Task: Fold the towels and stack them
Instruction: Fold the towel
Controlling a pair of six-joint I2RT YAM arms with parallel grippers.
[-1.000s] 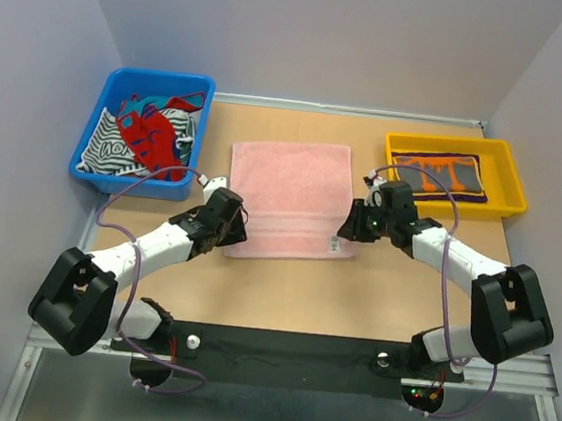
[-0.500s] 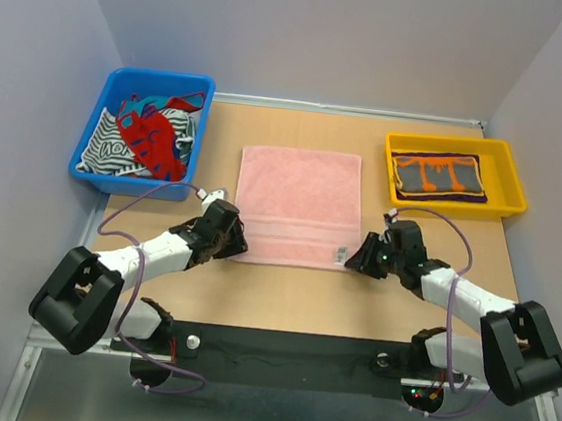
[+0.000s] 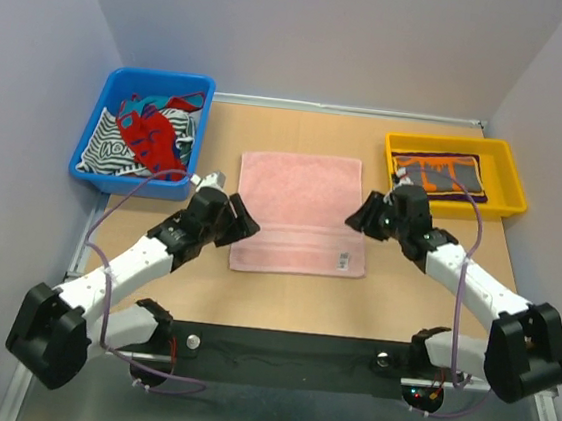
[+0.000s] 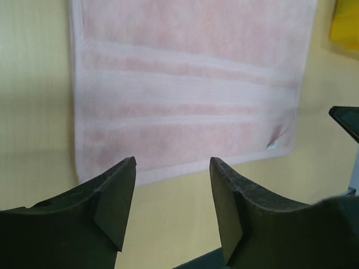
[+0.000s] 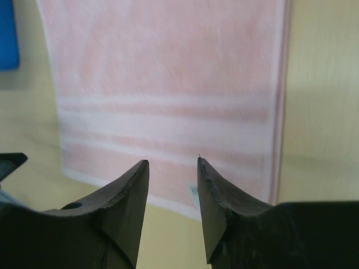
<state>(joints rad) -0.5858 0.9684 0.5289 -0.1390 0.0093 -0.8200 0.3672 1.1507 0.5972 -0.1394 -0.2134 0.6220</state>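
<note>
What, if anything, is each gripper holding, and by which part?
Nothing is held. The left gripper and right gripper both stand open and empty, either side of the pale pink towel, which lies flat on the table.

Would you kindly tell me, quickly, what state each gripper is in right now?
Left gripper: open, holding nothing; the pale pink rectangular cloth towel lies flat, ungripped.
Right gripper: open, holding nothing.

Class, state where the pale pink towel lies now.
Top view: the pale pink towel lies flat at centre, between the left hand and right hand, the blue bin to its left, the yellow tray to its right.
</note>
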